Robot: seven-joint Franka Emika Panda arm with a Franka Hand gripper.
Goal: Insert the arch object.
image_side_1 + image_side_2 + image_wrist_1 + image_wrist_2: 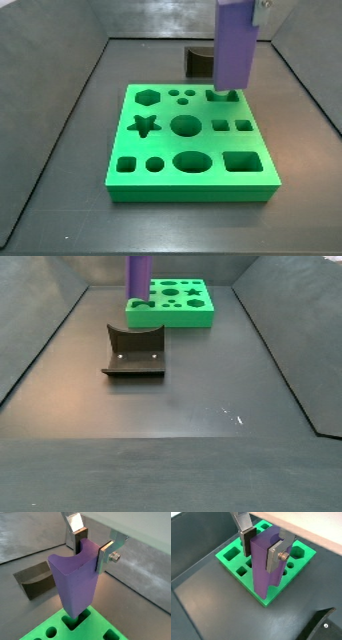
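Your gripper (263, 543) has its fingers (276, 557) pinching the upright arch (262, 562), whose lower end hangs just above a slot of the green board (187, 140).

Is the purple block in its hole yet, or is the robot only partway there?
Partway. Done: the pincer has the arch object gripped, upright, between its fingers over the green board. In hand: its lower end hangs just above a cut-out near the board's edge; the side view suggests it is not yet entering. Left: all of the block stands above the board, so it must go down and be let go.
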